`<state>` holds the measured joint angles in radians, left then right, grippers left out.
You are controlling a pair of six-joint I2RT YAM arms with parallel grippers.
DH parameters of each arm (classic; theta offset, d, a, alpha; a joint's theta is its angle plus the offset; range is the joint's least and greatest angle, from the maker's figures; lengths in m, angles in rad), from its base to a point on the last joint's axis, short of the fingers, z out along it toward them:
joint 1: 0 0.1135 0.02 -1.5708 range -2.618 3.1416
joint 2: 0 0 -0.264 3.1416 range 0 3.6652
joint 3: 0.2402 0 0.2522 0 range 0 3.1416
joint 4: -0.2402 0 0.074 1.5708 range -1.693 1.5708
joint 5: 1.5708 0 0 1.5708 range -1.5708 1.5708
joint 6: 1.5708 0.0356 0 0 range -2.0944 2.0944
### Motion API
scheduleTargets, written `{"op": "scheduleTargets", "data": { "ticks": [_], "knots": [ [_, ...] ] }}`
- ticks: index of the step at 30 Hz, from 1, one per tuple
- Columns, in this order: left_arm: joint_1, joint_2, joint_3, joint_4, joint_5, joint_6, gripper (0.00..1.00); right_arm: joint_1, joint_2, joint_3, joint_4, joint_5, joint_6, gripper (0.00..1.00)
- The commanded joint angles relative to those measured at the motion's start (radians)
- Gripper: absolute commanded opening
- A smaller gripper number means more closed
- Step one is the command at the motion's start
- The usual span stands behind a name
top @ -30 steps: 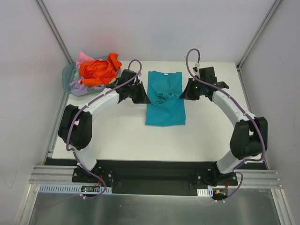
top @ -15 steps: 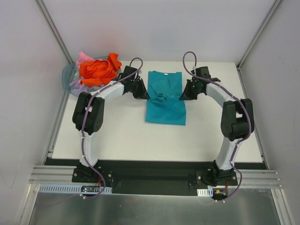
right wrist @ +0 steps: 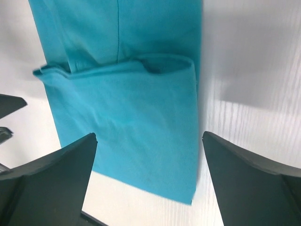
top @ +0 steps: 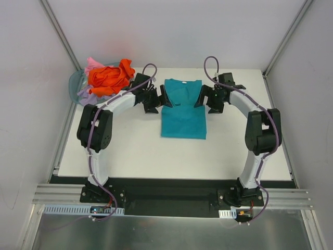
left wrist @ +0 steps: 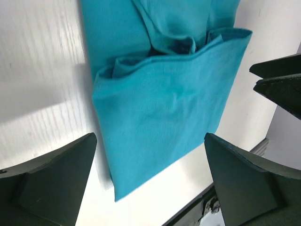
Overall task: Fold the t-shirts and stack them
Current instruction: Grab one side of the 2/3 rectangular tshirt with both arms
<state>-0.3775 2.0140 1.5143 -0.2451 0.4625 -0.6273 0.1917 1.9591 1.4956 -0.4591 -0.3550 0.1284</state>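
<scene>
A teal t-shirt (top: 182, 108) lies folded into a narrow rectangle at the middle back of the white table (top: 130, 151), collar at the far end. My left gripper (top: 157, 100) hovers open at its left edge and my right gripper (top: 205, 100) open at its right edge, neither holding cloth. In the left wrist view the teal t-shirt (left wrist: 164, 108) shows a doubled-over layer below my open left gripper (left wrist: 150, 139). The right wrist view shows the same t-shirt (right wrist: 127, 127) under my open right gripper (right wrist: 149, 136). Orange (top: 109, 77), pink (top: 92, 63) and lavender (top: 86, 96) t-shirts are heaped at the back left.
The heap of shirts sits in a round translucent grey-blue basket (top: 75, 82) at the table's back left corner. Grey walls close in the table on the left, back and right. Both arm bases stand on the black rail (top: 166, 195) at the near edge.
Both grippers were shut on the teal shirt's side edges and have opened, letting the cloth go. The shirt's bunched middle now lies flatter. Both arms' elbows have lifted and drawn inward.
</scene>
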Motion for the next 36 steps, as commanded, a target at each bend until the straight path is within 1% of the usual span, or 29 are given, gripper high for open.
{"op": "scheduleTargets", "data": {
  "ticks": [1, 2, 3, 4, 5, 6, 8, 9, 11, 12, 13, 14, 15, 16, 17, 18, 19, 20, 21, 22, 25, 27, 30, 31, 32, 33, 34, 36],
  "knots": [
    [0.009, -0.187, -0.136, -0.006, -0.012, 0.020, 0.99, 0.020, -0.202, -0.142, -0.001, 0.025, -0.038, 0.99],
    [0.006, -0.231, -0.173, -0.006, -0.013, 0.014, 0.99, 0.020, -0.235, -0.188, 0.017, 0.033, -0.033, 0.99],
    [0.003, -0.254, -0.243, -0.005, -0.018, 0.005, 0.99, 0.015, -0.302, -0.292, 0.072, 0.036, -0.004, 0.99],
    [-0.001, -0.274, -0.279, -0.002, -0.022, -0.002, 0.99, 0.012, -0.328, -0.340, 0.098, 0.031, 0.011, 1.00],
    [-0.014, -0.309, -0.340, 0.001, -0.030, -0.009, 0.99, 0.005, -0.347, -0.377, 0.117, 0.016, 0.026, 1.00],
    [-0.021, -0.322, -0.368, 0.007, -0.036, -0.026, 0.99, 0.002, -0.361, -0.412, 0.131, -0.024, 0.037, 0.97],
    [-0.037, -0.337, -0.432, 0.032, -0.032, -0.060, 0.99, 0.000, -0.365, -0.484, 0.134, -0.067, 0.051, 0.97],
    [-0.040, -0.336, -0.450, 0.044, -0.018, -0.072, 0.96, -0.001, -0.364, -0.507, 0.146, -0.109, 0.071, 0.97],
    [-0.041, -0.318, -0.483, 0.093, 0.004, -0.104, 0.89, -0.003, -0.364, -0.587, 0.218, -0.130, 0.102, 0.99],
    [-0.044, -0.311, -0.491, 0.108, 0.019, -0.113, 0.84, -0.006, -0.361, -0.603, 0.227, -0.150, 0.115, 0.99],
    [-0.046, -0.301, -0.496, 0.119, 0.030, -0.121, 0.82, -0.005, -0.356, -0.612, 0.229, -0.147, 0.128, 0.99],
    [-0.049, -0.285, -0.494, 0.125, 0.031, -0.126, 0.82, -0.006, -0.352, -0.621, 0.227, -0.145, 0.126, 0.95],
    [-0.058, -0.276, -0.490, 0.135, 0.028, -0.126, 0.81, -0.005, -0.350, -0.626, 0.227, -0.131, 0.125, 0.93],
    [-0.060, -0.265, -0.483, 0.133, 0.025, -0.126, 0.75, -0.006, -0.347, -0.627, 0.226, -0.125, 0.126, 0.91],
    [-0.060, -0.244, -0.471, 0.133, 0.022, -0.126, 0.73, -0.008, -0.338, -0.626, 0.226, -0.121, 0.125, 0.86],
    [-0.064, -0.232, -0.465, 0.135, 0.018, -0.127, 0.69, -0.006, -0.333, -0.624, 0.224, -0.111, 0.126, 0.84],
    [-0.064, -0.221, -0.457, 0.133, 0.018, -0.127, 0.59, -0.006, -0.328, -0.623, 0.224, -0.111, 0.128, 0.78],
    [-0.066, -0.201, -0.445, 0.135, 0.022, -0.126, 0.55, -0.006, -0.318, -0.624, 0.226, -0.113, 0.129, 0.69],
    [-0.067, -0.193, -0.441, 0.135, 0.018, -0.124, 0.52, -0.006, -0.313, -0.624, 0.226, -0.114, 0.129, 0.66],
    [-0.069, -0.179, -0.440, 0.133, 0.013, -0.123, 0.47, -0.008, -0.307, -0.626, 0.224, -0.111, 0.128, 0.61],
    [-0.072, -0.155, -0.434, 0.133, 0.011, -0.126, 0.43, -0.006, -0.296, -0.629, 0.220, -0.116, 0.129, 0.53],
    [-0.081, -0.144, -0.425, 0.135, 0.018, -0.120, 0.41, -0.006, -0.289, -0.630, 0.221, -0.107, 0.126, 0.52],
    [-0.097, -0.123, -0.401, 0.133, 0.004, -0.114, 0.35, -0.006, -0.276, -0.624, 0.221, -0.101, 0.123, 0.40],
    [-0.098, -0.104, -0.393, 0.133, 0.004, -0.112, 0.33, -0.006, -0.266, -0.621, 0.223, -0.105, 0.123, 0.34],
    [-0.100, -0.095, -0.376, 0.133, 0.007, -0.111, 0.28, -0.006, -0.261, -0.618, 0.223, -0.108, 0.126, 0.31],
    [-0.100, -0.084, -0.370, 0.135, 0.010, -0.109, 0.08, -0.006, -0.258, -0.617, 0.223, -0.108, 0.125, 0.28],
    [-0.100, -0.071, -0.365, 0.135, 0.016, -0.112, 0.00, -0.006, -0.261, -0.617, 0.223, -0.104, 0.125, 0.22],
    [-0.100, -0.070, -0.367, 0.132, 0.025, -0.114, 0.00, -0.008, -0.269, -0.617, 0.218, -0.102, 0.123, 0.15]
  ]
}}
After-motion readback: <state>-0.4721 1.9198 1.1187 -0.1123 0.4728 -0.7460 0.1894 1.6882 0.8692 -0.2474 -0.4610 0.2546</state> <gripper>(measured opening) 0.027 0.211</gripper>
